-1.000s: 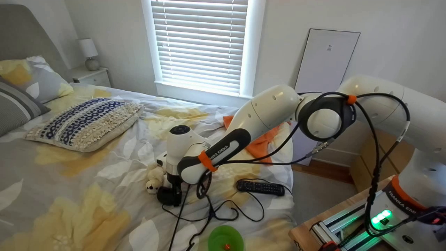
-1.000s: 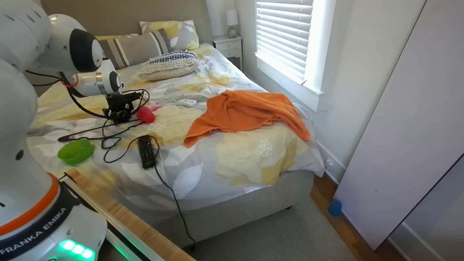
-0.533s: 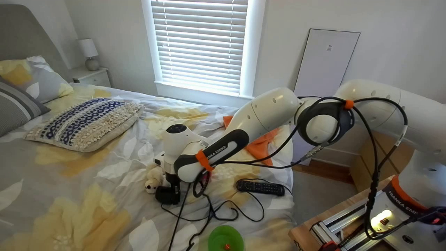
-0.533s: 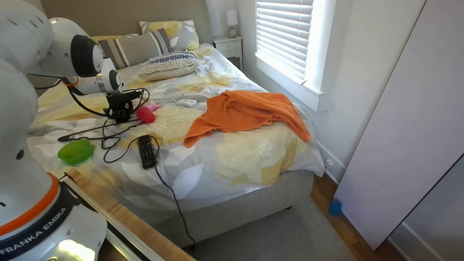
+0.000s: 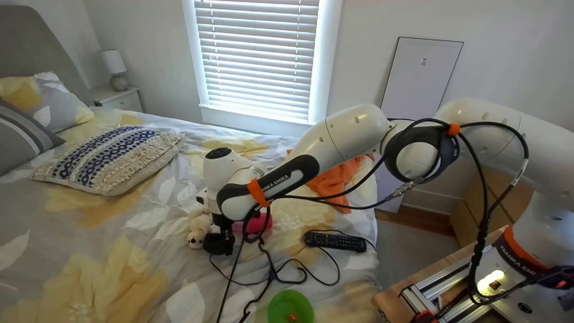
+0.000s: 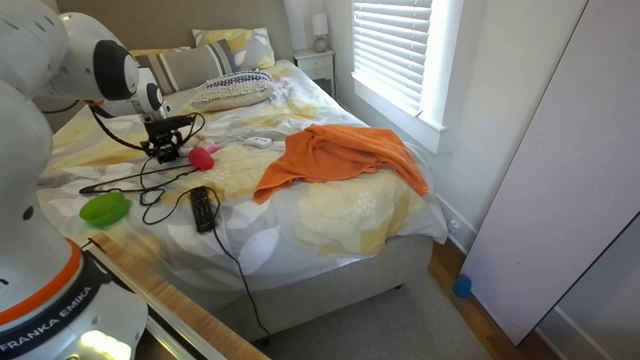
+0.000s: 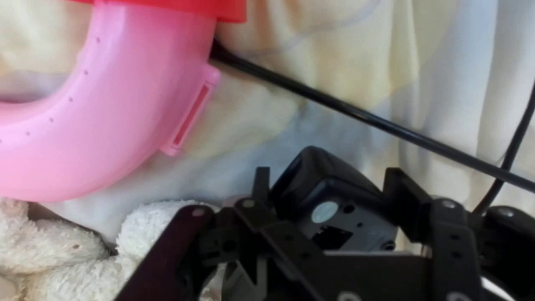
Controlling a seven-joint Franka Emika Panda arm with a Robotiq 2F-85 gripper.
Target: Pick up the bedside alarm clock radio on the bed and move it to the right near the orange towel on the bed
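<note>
The pincer (image 7: 329, 190) holds the black clock (image 7: 345, 200), with its fingers (image 7: 262, 186) pressed on both sides of it. Just beside it is a fluffy toy (image 5: 197, 226), and a pink thing (image 7: 138, 100) with a red end is near. The orange towel (image 6: 330, 155) is well apart from the clock, to the right of it in both exterior views. In an exterior view, a black remote (image 6: 202, 210) lies between the towel and a green bowl (image 6: 97, 215). A tiny red thing (image 5: 292, 317) is in the bowl.
</note>
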